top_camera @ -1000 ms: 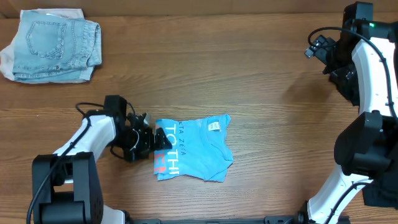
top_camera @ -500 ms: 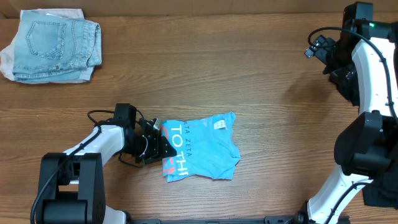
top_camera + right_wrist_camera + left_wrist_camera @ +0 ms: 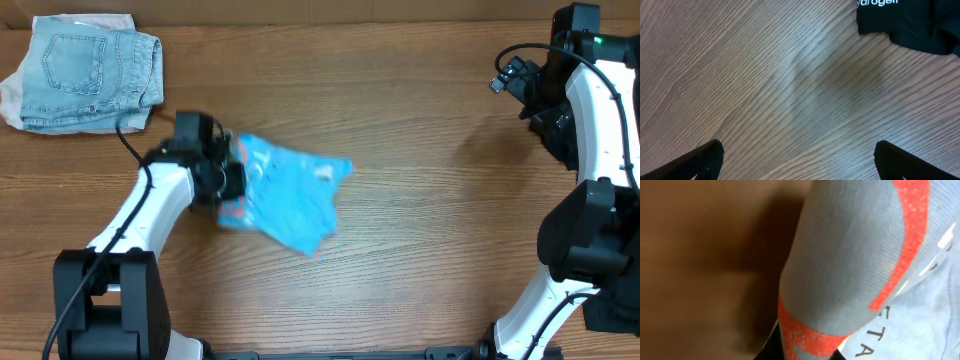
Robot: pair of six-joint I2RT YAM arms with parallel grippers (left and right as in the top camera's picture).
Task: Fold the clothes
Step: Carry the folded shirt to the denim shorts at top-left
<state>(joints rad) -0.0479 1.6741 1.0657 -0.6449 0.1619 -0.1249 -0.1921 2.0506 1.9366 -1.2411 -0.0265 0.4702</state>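
Grasp at shirt edge, left side. Left hand [image 3: 232, 182] is pinched narrow on the left edge of the blue T-shirt [image 3: 296, 196], with cloth caught between the jaws. The shirt sits left of centre on the wooden tabletop [image 3: 430, 250], bunched and crumpled, trailing from the hand to the right and toward the near edge. Overhead view is motion-blurred here, so I cannot tell whether the trailing cloth touches the wood.

Left wrist view: blue knit fills the right part of the frame, very close. A red-orange band of print [image 3: 805, 335] curves across it, with small dark letters at the lower right. Bare wood lies to the left, out of focus.

Denim shorts [image 3: 85, 72] lie folded at the far left corner, back pocket up, near the left hand but apart from the shirt.

Right hand [image 3: 799, 162] is spread wide, holding nothing, its two fingertips [image 3: 704, 159] at the bottom corners of the wrist view over bare wood. A black T-shirt [image 3: 907, 20] with white lettering lies at the top right of that view, apart from the fingers. The right arm [image 3: 600, 120] stands at the far right, well apart from the blue T-shirt.
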